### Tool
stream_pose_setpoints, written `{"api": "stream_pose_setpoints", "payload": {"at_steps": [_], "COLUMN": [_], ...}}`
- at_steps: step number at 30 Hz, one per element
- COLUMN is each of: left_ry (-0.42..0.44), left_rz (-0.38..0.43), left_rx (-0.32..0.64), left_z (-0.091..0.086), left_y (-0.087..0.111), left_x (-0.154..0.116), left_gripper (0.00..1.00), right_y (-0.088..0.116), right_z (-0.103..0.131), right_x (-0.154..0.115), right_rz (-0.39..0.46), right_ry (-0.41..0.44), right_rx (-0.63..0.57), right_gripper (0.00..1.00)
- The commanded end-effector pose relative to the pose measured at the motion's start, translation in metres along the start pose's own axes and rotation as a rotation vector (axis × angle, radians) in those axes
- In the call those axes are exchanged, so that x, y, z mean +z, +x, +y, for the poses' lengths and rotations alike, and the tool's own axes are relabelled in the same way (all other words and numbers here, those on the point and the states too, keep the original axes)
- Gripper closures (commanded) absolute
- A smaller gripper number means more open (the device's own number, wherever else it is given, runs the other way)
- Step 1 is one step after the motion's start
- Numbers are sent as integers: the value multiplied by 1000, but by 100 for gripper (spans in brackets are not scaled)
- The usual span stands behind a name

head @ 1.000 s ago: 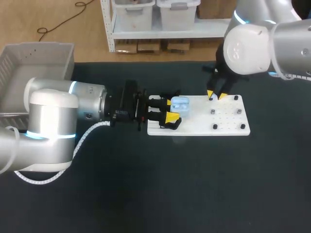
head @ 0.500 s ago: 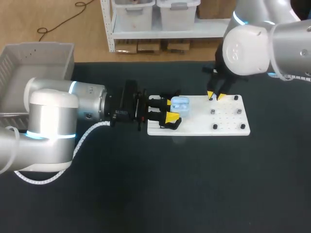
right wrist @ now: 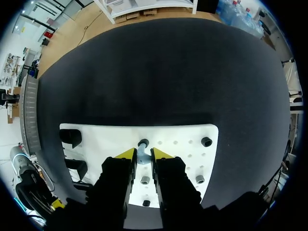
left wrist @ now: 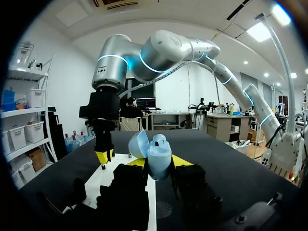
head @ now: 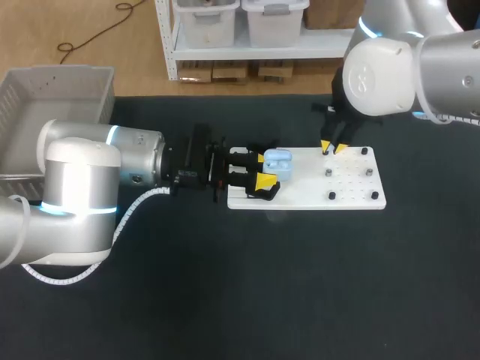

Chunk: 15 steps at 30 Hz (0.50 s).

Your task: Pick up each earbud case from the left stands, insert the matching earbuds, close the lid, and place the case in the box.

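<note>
Over the left end of the white board, the pale blue earbud case sits clamped between the two fingers of our left gripper, one finger on the side toward the board's far edge and one on the near side. In the left wrist view the case stands upright, its long axis vertical and its mouth pointing up. Its lid is swung open and leans toward the board's far edge. Our left arm lies level along the line of the board's length, coming in from beyond its left end.

At the board's far edge, right of the case, our right gripper points straight down. Its yellow tips are drawn close, pinching a small pale earbud just above a dark peg. More pegs dot the board's right half, and black stands sit at its left end. The grey box is well off past the board's left end.
</note>
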<state>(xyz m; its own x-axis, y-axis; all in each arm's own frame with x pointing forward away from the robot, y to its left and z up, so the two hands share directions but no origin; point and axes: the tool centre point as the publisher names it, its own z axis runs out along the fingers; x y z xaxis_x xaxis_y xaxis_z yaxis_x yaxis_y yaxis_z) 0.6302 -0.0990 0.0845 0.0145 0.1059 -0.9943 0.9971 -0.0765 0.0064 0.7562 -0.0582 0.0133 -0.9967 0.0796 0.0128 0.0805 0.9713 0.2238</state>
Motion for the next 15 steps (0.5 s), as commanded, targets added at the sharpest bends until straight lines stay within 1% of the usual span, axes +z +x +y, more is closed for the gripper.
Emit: {"api": "stream_pose_setpoints", "payload": {"at_steps": [1,9,15], "left_ry": [0,0,0], "left_rz": [2,2,2], "left_rx": [0,0,0], "left_z": [0,0,0], "left_y": [0,0,0], "left_x": [0,0,0], "left_gripper": [100,100,100], "right_y": [7,20,35], "right_z": [-1,-1,1], "right_x": [-10,-36,-63], "right_rz": [-12,-43,-68], "right_ry": [2,7,9], "right_rx": [3,21,40], "right_gripper": [100,100,100]}}
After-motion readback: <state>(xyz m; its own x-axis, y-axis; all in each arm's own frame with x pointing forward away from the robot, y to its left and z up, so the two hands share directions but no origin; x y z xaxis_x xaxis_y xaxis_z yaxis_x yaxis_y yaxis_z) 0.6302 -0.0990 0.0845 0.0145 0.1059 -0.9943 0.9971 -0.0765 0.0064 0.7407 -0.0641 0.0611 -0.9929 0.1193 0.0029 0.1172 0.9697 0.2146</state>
